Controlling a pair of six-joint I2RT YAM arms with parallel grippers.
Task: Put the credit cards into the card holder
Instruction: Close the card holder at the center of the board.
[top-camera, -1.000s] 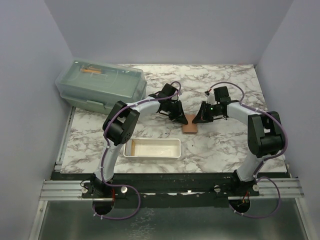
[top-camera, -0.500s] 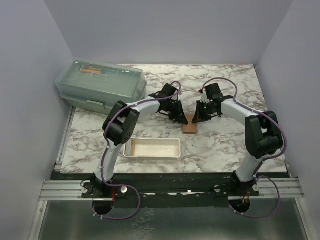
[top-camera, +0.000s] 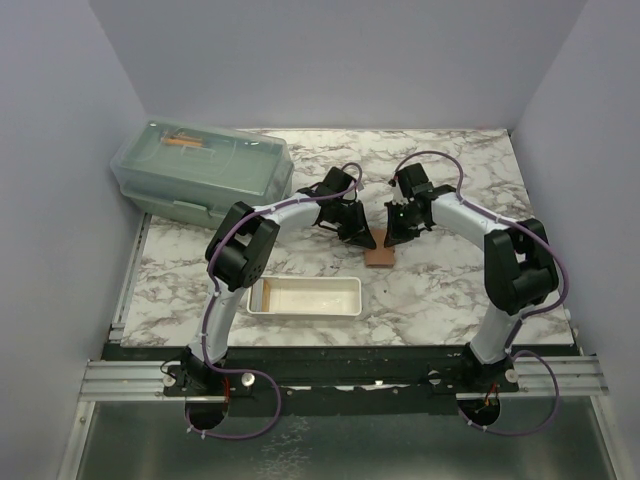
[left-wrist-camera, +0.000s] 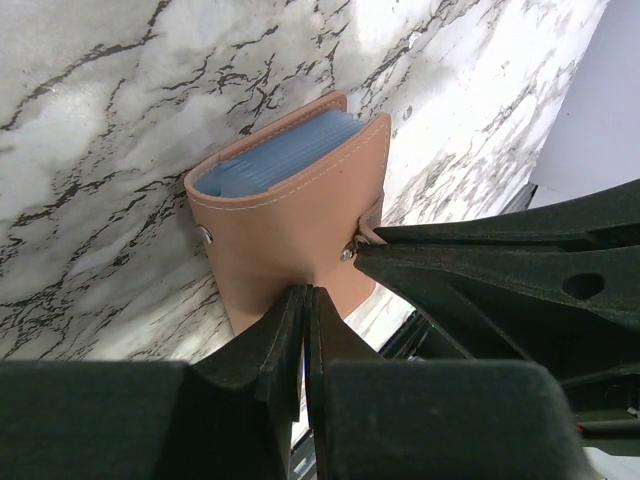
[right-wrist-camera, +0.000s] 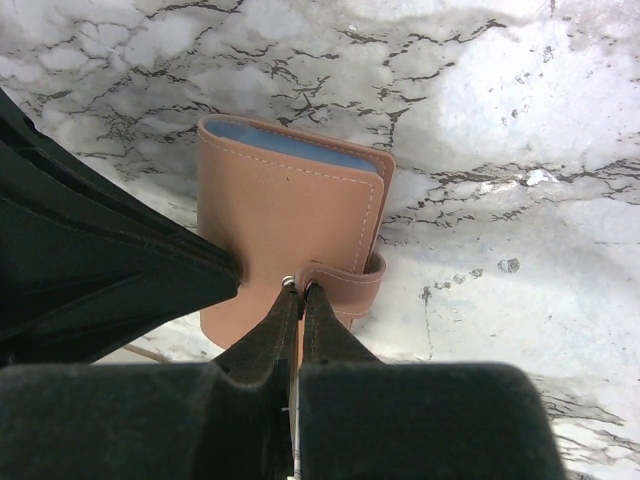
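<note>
Tan card holder (top-camera: 379, 257), folded round blue plastic sleeves (left-wrist-camera: 280, 165), resting on marble table (top-camera: 450, 285) at 2 o'clock from white tray (top-camera: 304, 311); cover face pressed by left gripper (left-wrist-camera: 305, 295) from 10 o'clock; right gripper (right-wrist-camera: 301, 292) clenched, tips against snap strap (right-wrist-camera: 350, 280) at 1 o'clock.

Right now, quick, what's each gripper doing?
Left gripper: shut, tips pressing on the holder's face.
Right gripper: shut, tips at the holder's strap; grip unclear.
</note>
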